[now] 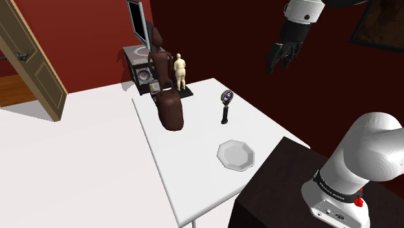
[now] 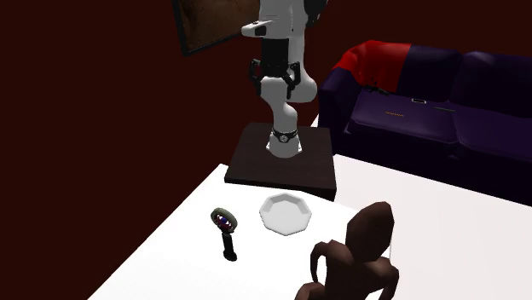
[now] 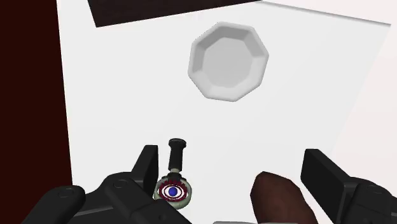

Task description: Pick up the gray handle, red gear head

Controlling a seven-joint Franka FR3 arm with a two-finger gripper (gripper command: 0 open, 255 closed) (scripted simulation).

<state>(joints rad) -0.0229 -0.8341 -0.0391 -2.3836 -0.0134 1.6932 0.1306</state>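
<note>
The tool (image 1: 226,107) stands upright on the white table (image 1: 194,168): a dark handle with a round head on top, a grey ring around a red and blue centre. It also stands near the table's middle in the second exterior view as the tool (image 2: 226,230). My gripper (image 1: 278,61) hangs high above the table, open, with nothing between its fingers. Seen from the wrist, the tool (image 3: 175,180) lies far below, close to one finger (image 3: 147,167) of the gripper (image 3: 232,168).
A white octagonal plate (image 1: 235,155) lies between the tool and the dark stand (image 2: 281,162). A tall brown figure (image 1: 170,107) stands beside the tool, with a beige figurine (image 1: 180,71) behind it. A purple sofa (image 2: 426,102) sits past the stand.
</note>
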